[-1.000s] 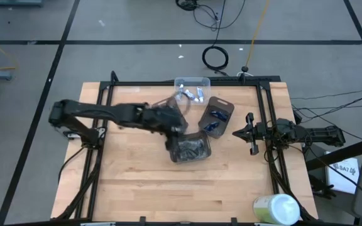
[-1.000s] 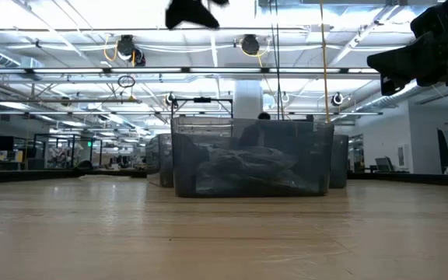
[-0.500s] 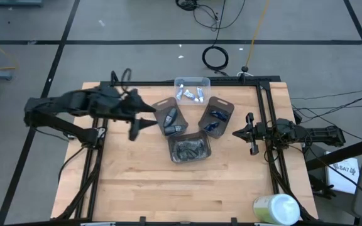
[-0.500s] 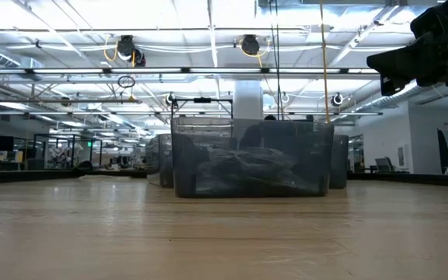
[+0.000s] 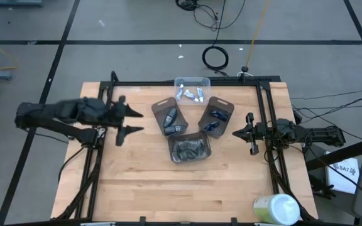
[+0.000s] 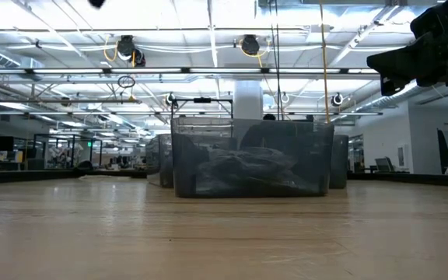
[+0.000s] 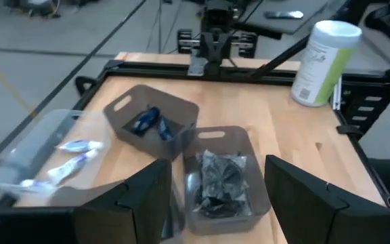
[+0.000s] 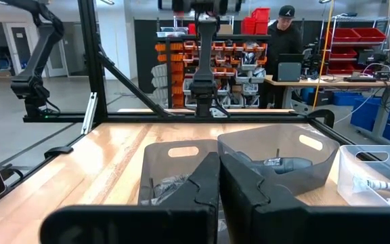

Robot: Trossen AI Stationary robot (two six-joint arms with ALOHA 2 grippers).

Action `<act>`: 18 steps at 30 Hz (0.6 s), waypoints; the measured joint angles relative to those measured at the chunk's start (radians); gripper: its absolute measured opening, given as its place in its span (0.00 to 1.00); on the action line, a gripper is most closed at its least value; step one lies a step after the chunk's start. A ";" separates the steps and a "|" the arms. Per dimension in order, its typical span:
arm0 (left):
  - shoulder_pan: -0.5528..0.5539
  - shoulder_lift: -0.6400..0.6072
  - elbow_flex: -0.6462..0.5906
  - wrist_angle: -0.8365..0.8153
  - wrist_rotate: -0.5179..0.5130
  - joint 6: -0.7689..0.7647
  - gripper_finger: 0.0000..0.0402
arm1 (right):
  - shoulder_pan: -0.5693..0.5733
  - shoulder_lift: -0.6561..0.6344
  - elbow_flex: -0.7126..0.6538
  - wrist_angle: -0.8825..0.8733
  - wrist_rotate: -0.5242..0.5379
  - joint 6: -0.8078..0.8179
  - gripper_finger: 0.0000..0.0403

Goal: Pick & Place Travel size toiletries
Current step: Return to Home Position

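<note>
Fingers (image 7: 135, 198) of the left gripper (image 5: 131, 122) were wide open, holding nothing. Toiletries (image 5: 189, 148) lay ahead of them, a bit nearer the closed, empty right gripper (image 5: 236, 133).

left tool (image 5: 138, 122) | withdrawn leftward; clear of smoky bin (image 5: 172, 150)

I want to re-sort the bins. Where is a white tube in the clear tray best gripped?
Probably across its middle, from straight above. The white tubes lie flat in the clear tray, whose walls block a sideways approach; close across a tube's narrow width, not its length.
</note>
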 joint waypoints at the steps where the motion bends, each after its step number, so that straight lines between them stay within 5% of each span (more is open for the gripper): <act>1: -0.003 -0.026 -0.069 0.064 0.005 0.001 0.58 | 0.000 0.000 0.000 0.000 0.000 0.000 0.01; 10: -0.004 -0.175 -0.620 0.659 0.010 -0.033 0.58 | 0.000 0.000 0.000 0.000 0.000 0.000 0.01; 14: -0.004 -0.187 -0.777 0.886 0.010 -0.034 0.58 | 0.000 0.000 0.000 0.000 0.000 0.000 0.01; 18: 0.003 -0.206 -0.857 0.942 0.013 -0.046 0.58 | 0.000 0.000 0.000 0.000 0.000 0.000 0.01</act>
